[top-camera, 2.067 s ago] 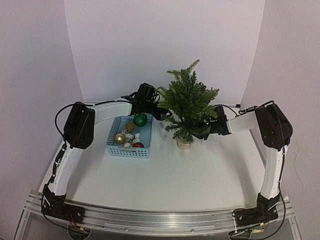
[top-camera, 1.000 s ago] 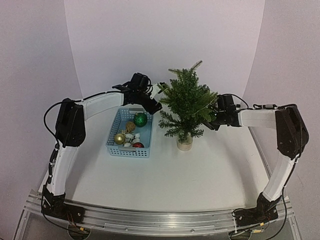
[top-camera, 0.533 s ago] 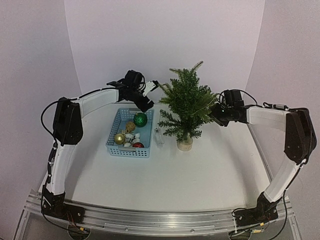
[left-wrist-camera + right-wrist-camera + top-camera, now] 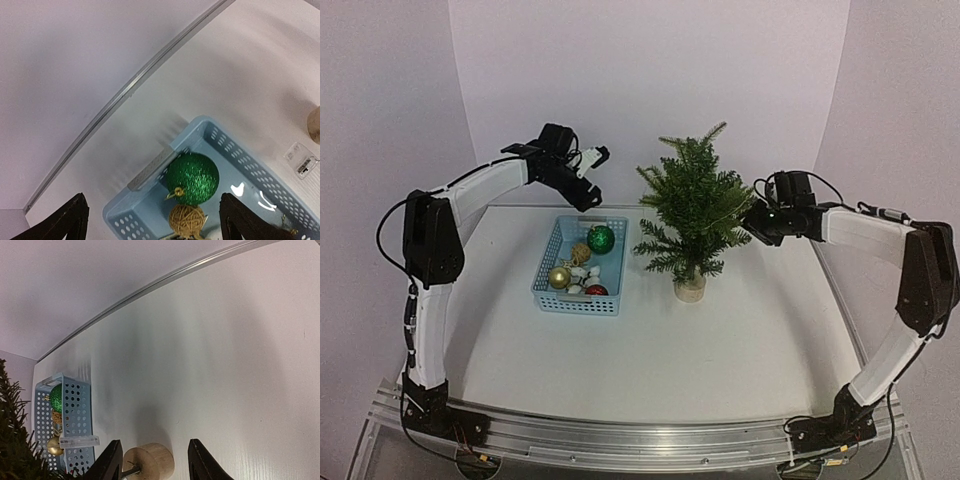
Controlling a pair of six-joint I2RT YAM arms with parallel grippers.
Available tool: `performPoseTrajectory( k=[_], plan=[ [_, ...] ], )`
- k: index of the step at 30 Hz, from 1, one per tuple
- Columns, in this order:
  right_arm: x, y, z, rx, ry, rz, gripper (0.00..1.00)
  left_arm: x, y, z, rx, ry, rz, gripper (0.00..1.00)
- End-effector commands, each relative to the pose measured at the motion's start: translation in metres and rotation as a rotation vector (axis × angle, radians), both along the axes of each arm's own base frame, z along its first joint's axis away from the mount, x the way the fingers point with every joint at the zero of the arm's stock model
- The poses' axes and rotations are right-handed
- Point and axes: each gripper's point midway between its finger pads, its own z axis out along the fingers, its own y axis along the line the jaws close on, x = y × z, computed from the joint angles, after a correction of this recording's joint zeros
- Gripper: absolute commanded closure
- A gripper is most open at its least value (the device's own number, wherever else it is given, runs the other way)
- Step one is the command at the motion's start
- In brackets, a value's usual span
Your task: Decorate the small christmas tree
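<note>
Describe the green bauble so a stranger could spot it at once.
Start at the small christmas tree; the blue basket sits to its left. At the basket's far end lies the green bauble, the only glittery green ball among a gold bauble, a red bauble and a twine ball.

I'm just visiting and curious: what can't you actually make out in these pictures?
- White bits in the basket: top view, too small to identify.
- Right gripper: top view, branches cover its fingertips.
- Small clear box: left wrist view, too small to identify.
</note>
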Motion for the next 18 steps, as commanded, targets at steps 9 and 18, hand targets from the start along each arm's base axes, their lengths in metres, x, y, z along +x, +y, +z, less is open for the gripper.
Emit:
performPoseTrajectory(
  k=[9, 18],
  plan=[
    [-0.027, -0.023, 0.068, -0.138, -0.100, 0.035, 0.52, -0.058, 0.038, -0.046, 0.048, 0.248, -0.012, 0.14],
    [-0.028, -0.017, 0.065, -0.114, -0.084, 0.058, 0.52, -0.028, 0.009, -0.041, -0.118, 0.222, 0.007, 0.07]
  ],
)
